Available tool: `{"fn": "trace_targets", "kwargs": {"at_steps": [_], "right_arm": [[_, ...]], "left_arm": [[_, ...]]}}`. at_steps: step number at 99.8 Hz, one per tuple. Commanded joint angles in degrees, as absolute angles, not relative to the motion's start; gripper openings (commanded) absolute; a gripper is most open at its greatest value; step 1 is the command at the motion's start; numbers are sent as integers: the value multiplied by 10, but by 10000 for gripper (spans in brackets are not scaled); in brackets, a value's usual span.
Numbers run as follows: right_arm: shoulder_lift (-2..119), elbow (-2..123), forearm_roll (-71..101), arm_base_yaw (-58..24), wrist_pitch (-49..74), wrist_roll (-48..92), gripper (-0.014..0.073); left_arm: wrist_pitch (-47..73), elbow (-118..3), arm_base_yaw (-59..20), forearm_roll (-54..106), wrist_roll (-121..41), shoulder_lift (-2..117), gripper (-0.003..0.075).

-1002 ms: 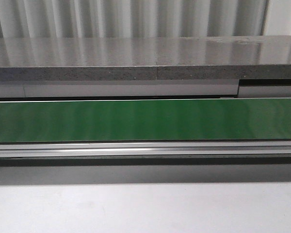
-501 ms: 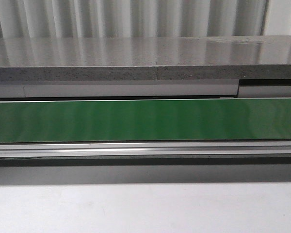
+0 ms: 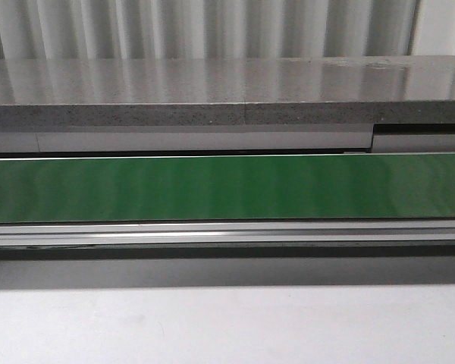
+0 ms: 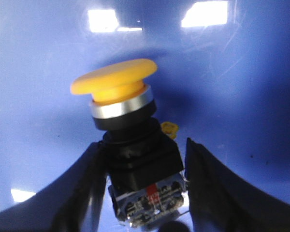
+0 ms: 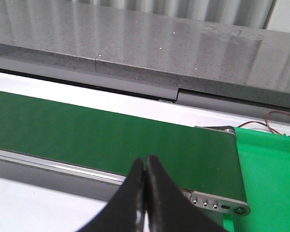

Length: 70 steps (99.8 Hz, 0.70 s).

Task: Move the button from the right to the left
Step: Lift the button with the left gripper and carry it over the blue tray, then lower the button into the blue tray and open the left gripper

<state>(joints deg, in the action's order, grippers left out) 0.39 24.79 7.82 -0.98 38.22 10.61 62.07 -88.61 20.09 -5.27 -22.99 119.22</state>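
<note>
The button (image 4: 121, 96) shows only in the left wrist view. It has a yellow mushroom cap, a silver ring, a black body and a contact block with a red mark. It lies tilted between the fingers of my left gripper (image 4: 144, 166), which close on its black body, over a blue bin surface (image 4: 241, 77). My right gripper (image 5: 146, 166) is shut and empty, above the front rail of the green conveyor belt (image 5: 87, 135) near its right end. Neither gripper shows in the front view.
A small yellow piece (image 4: 169, 128) sticks out from the side of the button's black body. The green belt (image 3: 227, 188) runs across the front view, with a grey stone shelf (image 3: 212, 91) behind it and a white tabletop (image 3: 227, 326) in front. A bright green mat (image 5: 270, 179) lies right of the belt's end.
</note>
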Motion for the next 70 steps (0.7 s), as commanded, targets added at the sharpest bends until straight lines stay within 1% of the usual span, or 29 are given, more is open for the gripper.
{"fn": "trace_targets", "kwargs": {"at_steps": [1,5,7,10,12,17,21,38,44,49,56,63,68,70], "right_arm": [[11,261,82,-10,336,112,-66],[11,261,82,-10,336,112,-66],[11,261,82,-10,336,112,-66],[11,261,82,-10,336,112,-66],[11,261,82,-10,336,112,-66],[11,261,82,-10,336,112,-66],[11,261,82,-10,336,112,-66],[11,261,82,-10,336,112,-66],[11,261,82,-10,336,112,-66],[11,261,82,-10,336,112,-66],[11,261,82,-10,336,112,-66],[11,261,82,-10,336,112,-66],[11,261,82,-10,336,112,-66],[11,261,82,-10,336,112,-66]], "left_arm": [[612,-902,202,-53,-232,1163,309],[608,-902,202,-53,-232,1163,404],[607,-902,202,-54,-232,1163,435],[604,-902,202,-54,-232,1163,503],[603,-902,202,-54,-232,1163,537],[595,-902,202,-54,-232,1163,587],[594,-902,202,-54,-232,1163,599],[596,-903,202,-54,-232,1163,596],[599,-903,202,-53,-232,1163,579],[603,-903,202,-53,-232,1159,550],[604,-903,202,-53,-232,1151,481],[604,-903,202,-53,-232,1138,372],[603,-903,202,-53,-232,1126,262],[603,-903,202,-53,-232,1121,232]]}}
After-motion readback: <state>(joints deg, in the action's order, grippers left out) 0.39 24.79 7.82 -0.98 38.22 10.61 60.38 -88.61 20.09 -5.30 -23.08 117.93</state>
